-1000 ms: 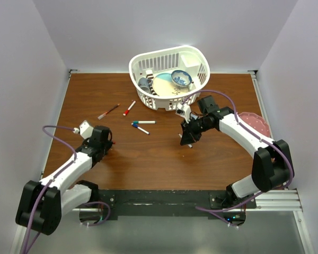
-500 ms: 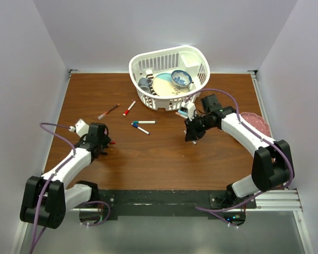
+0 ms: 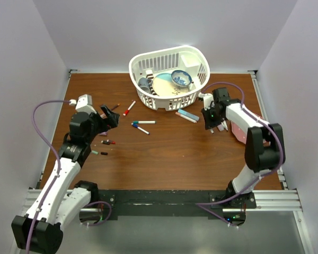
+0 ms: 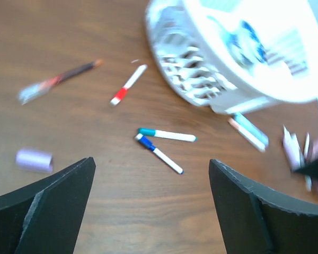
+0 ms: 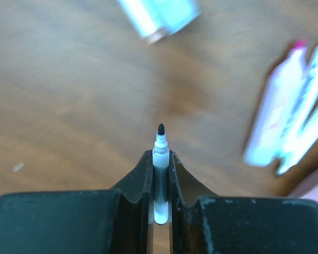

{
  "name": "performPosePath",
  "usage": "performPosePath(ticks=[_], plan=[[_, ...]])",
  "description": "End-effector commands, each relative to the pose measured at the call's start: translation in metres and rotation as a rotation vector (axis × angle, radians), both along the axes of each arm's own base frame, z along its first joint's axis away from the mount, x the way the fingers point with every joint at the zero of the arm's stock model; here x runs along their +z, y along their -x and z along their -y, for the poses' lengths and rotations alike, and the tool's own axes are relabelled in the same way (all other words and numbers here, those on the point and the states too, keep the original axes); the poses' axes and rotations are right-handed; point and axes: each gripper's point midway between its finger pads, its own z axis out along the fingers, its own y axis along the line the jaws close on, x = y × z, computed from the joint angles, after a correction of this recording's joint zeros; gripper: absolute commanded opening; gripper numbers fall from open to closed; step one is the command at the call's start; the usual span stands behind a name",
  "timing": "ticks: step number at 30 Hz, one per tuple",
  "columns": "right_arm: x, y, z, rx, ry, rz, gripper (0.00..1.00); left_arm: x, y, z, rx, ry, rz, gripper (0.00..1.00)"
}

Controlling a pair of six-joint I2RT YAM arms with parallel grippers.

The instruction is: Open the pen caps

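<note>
Pen caps [image 3: 106,142] already off lie loose near the table's [image 3: 164,159] left edge, nearer you than your left gripper [image 4: 151,172], which has just swung wide open and lifted away empty. Your right gripper [image 5: 160,159] stays clamped on a bare black-tipped marker [image 5: 160,138], now carried toward the right edge. Mid-table, the red cap [image 4: 118,96], teal cap [image 4: 147,131] and blue cap [image 4: 144,141] are still on, so they're likely next.
</note>
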Motion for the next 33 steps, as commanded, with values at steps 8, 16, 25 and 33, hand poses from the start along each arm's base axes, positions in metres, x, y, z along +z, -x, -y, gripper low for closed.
performPosePath(ticks=[8, 16, 25, 33], plan=[[-0.020, -0.057, 0.043, -0.118, 0.197, 0.019, 0.27, 0.010, 0.007, 0.008, -0.258, -0.315, 0.183, 0.96], [-0.005, -0.060, 0.051, -0.127, 0.218, 0.078, 0.41, 0.014, 0.007, 0.006, -0.244, -0.317, 0.194, 0.96], [0.080, 0.012, -0.039, 0.439, -0.224, 0.256, 0.43, 0.007, 0.006, 0.018, -0.304, -0.288, 0.179, 0.97], [0.075, 0.098, -0.152, 0.960, -0.225, 0.212, 0.59, 0.008, 0.006, 0.021, -0.328, -0.290, 0.184, 0.96]])
